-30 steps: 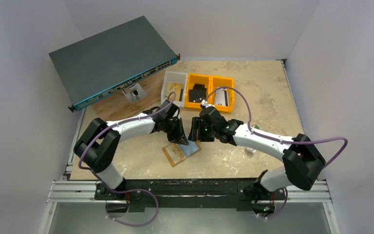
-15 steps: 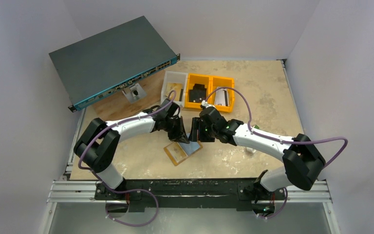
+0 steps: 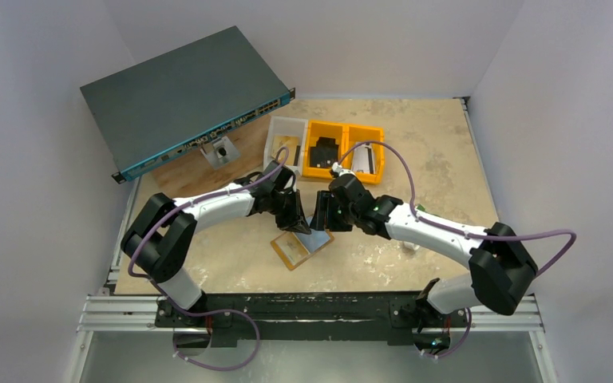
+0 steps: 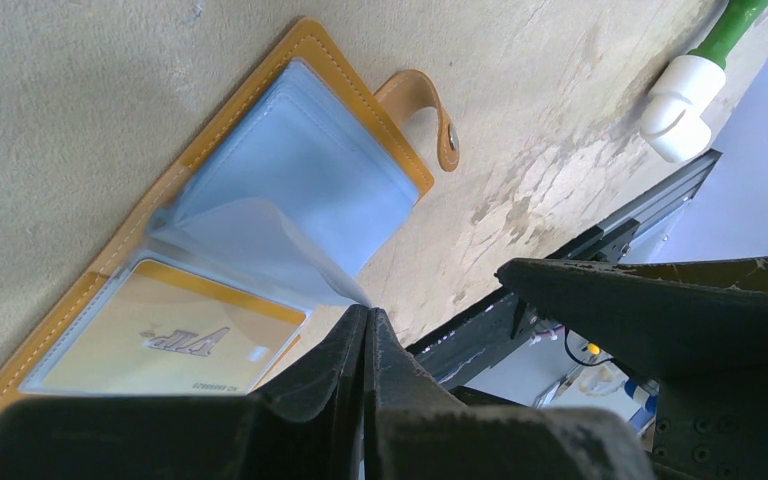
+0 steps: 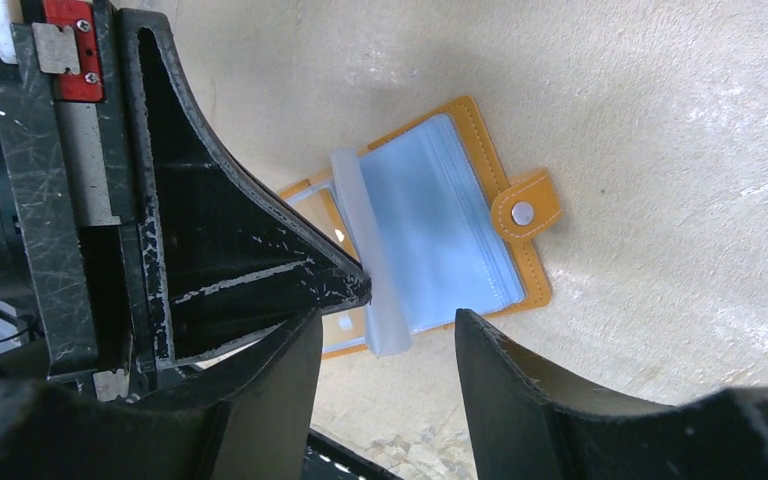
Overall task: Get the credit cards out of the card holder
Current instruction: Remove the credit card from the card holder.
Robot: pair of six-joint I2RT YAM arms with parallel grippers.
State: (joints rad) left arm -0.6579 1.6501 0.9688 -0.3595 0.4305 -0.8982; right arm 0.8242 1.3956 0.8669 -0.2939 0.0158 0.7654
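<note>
Leather card holder (image 4: 330, 170) open, L end effector (image 4: 365, 318) pinching clear sleeve (image 4: 260, 250), R end effector (image 5: 388, 330) half-open, empty

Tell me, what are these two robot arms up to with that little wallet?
They are emptying a card holder that lies open on the table. The left hand is shut on a clear sleeve, holding it up off the pale blue inside. The right hand hovers open right beside it, holding nothing. A yellow card is still in its pocket.
</note>
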